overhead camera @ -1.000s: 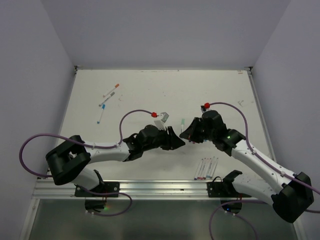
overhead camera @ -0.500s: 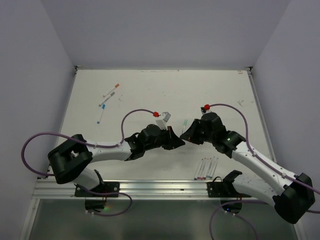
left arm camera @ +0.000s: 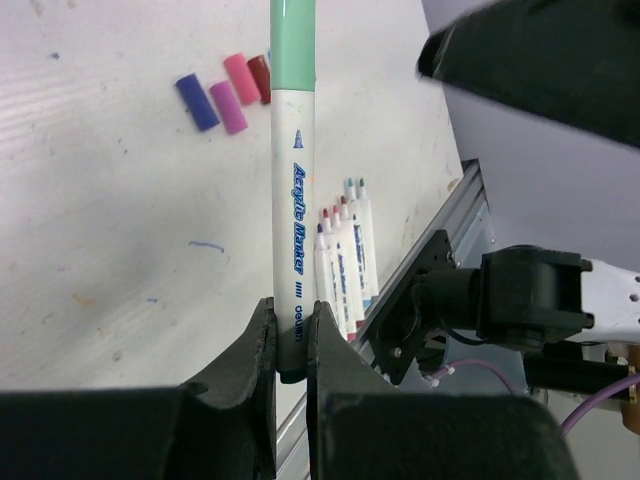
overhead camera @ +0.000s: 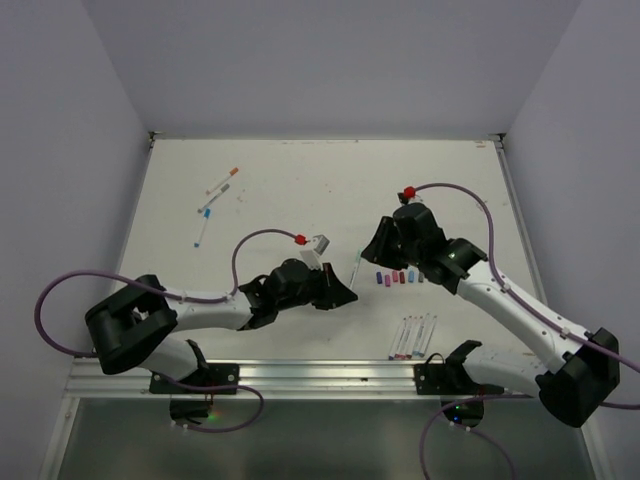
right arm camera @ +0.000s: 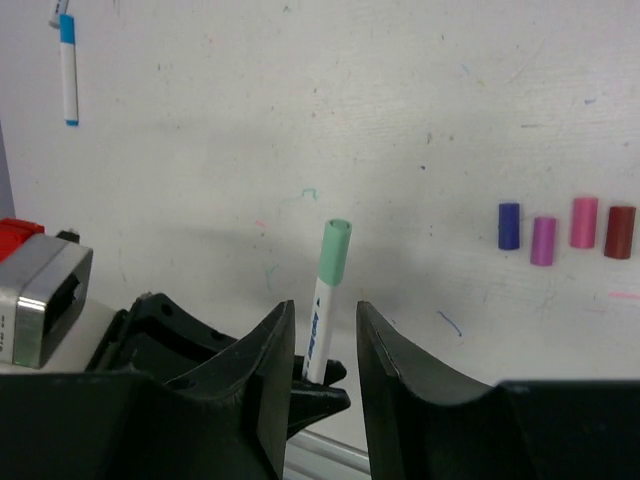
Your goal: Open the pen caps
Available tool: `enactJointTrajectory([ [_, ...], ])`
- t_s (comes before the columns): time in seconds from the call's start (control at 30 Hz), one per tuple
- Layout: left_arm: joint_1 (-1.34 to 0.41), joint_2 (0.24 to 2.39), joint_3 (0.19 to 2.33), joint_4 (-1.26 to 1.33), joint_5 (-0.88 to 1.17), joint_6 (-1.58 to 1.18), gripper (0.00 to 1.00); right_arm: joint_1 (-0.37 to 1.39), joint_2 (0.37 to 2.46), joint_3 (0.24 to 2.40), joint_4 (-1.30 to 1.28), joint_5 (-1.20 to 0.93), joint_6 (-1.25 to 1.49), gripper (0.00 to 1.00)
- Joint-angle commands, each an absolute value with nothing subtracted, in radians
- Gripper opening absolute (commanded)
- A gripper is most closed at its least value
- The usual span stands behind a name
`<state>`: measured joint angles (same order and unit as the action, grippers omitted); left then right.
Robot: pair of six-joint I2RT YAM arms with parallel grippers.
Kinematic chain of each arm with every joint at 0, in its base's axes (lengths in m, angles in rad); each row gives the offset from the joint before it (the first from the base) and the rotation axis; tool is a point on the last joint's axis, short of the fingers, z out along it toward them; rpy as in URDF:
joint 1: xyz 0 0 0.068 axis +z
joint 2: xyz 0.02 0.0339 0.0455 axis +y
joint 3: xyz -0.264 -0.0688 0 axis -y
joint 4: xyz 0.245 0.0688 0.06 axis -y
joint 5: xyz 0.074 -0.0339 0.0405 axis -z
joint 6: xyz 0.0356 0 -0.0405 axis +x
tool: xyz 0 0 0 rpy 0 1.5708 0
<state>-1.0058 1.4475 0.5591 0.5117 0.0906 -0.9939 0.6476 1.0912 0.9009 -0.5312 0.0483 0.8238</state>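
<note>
While the left gripper (overhead camera: 347, 292) is clamped shut on a slim white-barrelled marker pen (overhead camera: 353, 273), the top view puts the right gripper (overhead camera: 370, 258) at the pen's 1 o'clock, near it. A row of loose short coloured caps (overhead camera: 399, 277) lies at the pen's 3 o'clock, uncapped white pens (overhead camera: 413, 335) at 5, and more capped pens (overhead camera: 201, 230) way off at 10.

Left wrist: jaws pinch the barrel's tail, mint-green cap (left arm camera: 293, 45) still on.

Right wrist: fingers (right arm camera: 275, 345) apart, holding nothing, with the cap out beyond their tips. I reckon the next move is to close on that cap and pull straight off.

The white tabletop (overhead camera: 280, 180) is ink-scuffed, with pale grey walls (overhead camera: 330, 60) around it and a metal rail (overhead camera: 300, 372) at 6.
</note>
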Motion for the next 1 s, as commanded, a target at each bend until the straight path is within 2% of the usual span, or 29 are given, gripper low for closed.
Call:
enactJointTrajectory([
  [0.0, -1.003, 1.385, 0.514, 0.577, 0.097, -1.019, 0.0, 0.643, 1.14, 0.982, -0.577, 0.117, 0.778, 0.35],
  [0.43, -1.003, 1.299, 0.48, 0.548, 0.081, -0.993, 0.0, 0.64, 1.244, 0.983, -0.462, 0.003, 0.784, 0.35],
  [0.73, -1.003, 1.307, 0.486, 0.543, 0.077, -0.989, 0.0, 0.641, 1.155, 0.962, -0.456, 0.02, 0.796, 0.35],
  [0.97, -1.003, 1.325, 0.511, 0.546, 0.083, -0.985, 0.0, 0.641, 1.183, 0.95, -0.428, -0.023, 0.801, 0.35],
])
